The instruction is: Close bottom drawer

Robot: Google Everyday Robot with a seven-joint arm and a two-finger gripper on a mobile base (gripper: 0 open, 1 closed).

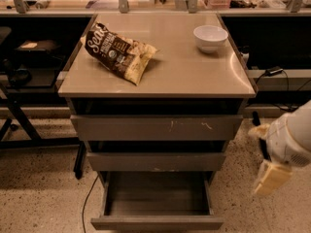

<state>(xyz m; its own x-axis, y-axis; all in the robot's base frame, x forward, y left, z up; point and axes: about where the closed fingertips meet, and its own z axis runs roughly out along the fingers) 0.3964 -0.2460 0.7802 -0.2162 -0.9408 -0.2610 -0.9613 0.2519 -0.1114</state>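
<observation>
The bottom drawer [156, 223] of the grey-brown metal cabinet is pulled far out, and its empty inside [156, 194] shows. Its plain, thin front sits at the bottom edge of the camera view. My gripper [266, 165], cream and white, hangs at the right of the cabinet, at about the height of the middle and bottom drawers. It is apart from the cabinet and touches nothing.
The widest top drawer [155, 127], with white scratches, and the middle drawer [155, 161] stick out slightly. A snack bag [119, 51] and a white bowl [210, 37] lie on the cabinet top [184, 76]. A cable [87, 203] runs along the floor at left. Black table legs [19, 120] stand at left.
</observation>
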